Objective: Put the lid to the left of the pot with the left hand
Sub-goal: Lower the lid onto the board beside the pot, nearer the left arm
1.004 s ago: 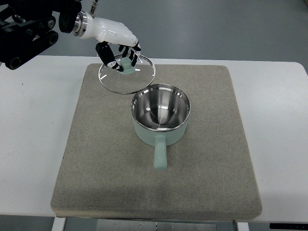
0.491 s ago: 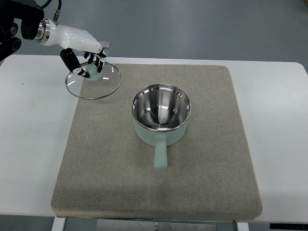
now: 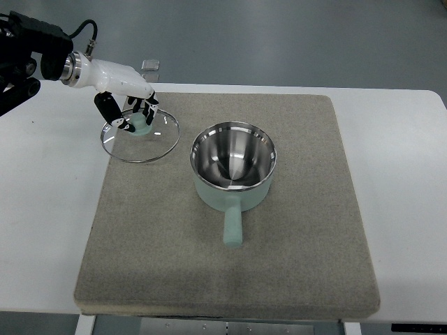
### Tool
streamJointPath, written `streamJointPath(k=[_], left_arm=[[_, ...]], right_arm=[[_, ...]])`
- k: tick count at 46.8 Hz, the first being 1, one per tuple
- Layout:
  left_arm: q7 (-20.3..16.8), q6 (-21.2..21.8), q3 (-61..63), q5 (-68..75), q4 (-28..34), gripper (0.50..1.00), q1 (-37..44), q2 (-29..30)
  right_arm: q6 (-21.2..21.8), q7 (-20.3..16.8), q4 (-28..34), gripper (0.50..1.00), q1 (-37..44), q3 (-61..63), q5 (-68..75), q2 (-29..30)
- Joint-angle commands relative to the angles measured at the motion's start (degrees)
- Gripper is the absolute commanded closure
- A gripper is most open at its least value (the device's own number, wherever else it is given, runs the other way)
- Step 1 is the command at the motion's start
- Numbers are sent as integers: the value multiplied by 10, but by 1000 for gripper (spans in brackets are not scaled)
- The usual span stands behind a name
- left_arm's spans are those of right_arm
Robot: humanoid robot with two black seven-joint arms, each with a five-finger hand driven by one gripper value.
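One robot hand (image 3: 133, 112), the left, is recorded in the upper left of the frame, its arm entering from the left edge. Its fingers (image 3: 106, 107) are curled about the pale green knob (image 3: 140, 125) of a glass lid (image 3: 140, 136), which is thus gripped at its centre. The lid, clear with a metal rim, is seen over the upper-left corner of a grey mat (image 3: 293, 230), its left edge reaching past the mat's border above the white desk (image 3: 42, 209). Whether the lid is resting on the mat or held just above it cannot be told.

A pale green pot (image 3: 232, 167) with a polished steel interior is noted near the centre of the mat, uncovered, its handle (image 3: 232, 223) pointing toward the lower edge of the frame. The lid is placed to the left of the pot and slightly higher in the frame, near it but with a gap of bare mat visible between the two rims.
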Motion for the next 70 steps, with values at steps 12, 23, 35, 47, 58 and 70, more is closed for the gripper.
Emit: streamJointPath(k=[12,23,35,47,58,70], left_arm=[[0,56,0,0,15,1000,31,-12],[0,59,-1,0,15,1000,35,-13],[0,80,-1,0,23,1000,51,-16],[0,82,-7,-12,23,1000,52,-16],[0,93,-2,-10,21,838,60,-15],[0,96,-1,-11,21,742,61,-13]], right_arm=[[0,0,0,579,0,0,0,0],[0,0,0,579,0,0,0,0],[0,0,0,579,0,0,0,0],[0,0,0,579,0,0,0,0],[0,0,0,579,0,0,0,0],[0,0,0,579,0,0,0,0]])
